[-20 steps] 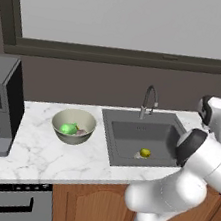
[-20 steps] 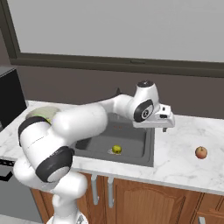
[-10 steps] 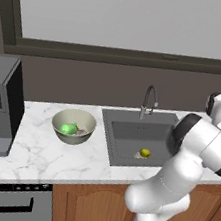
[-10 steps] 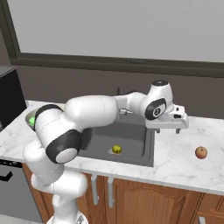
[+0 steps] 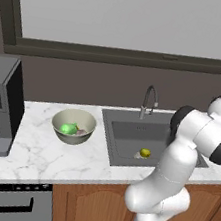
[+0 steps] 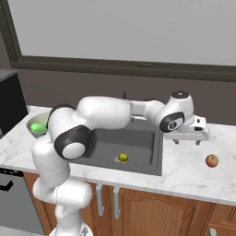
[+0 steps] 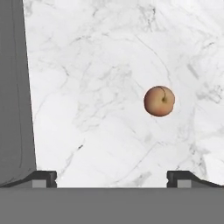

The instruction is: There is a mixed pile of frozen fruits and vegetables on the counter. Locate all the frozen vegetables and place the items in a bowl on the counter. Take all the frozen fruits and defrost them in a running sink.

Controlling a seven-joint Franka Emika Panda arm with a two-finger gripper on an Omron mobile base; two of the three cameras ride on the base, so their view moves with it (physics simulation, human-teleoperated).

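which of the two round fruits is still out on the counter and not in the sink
The red fruit: it sits on the white marble counter right of the sink, just past the open tool. The yellow-green fruit already lies inside the basin.

The white arm hides part of the round pale beige bowl (image 6: 33, 123); the small pinkish-white item (image 5: 80, 132) inside is too small to identify.

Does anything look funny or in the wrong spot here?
One thing: the red fruit sits alone on the counter, right of the sink, while the yellow-green fruit is already inside. Nothing is spilled or broken.
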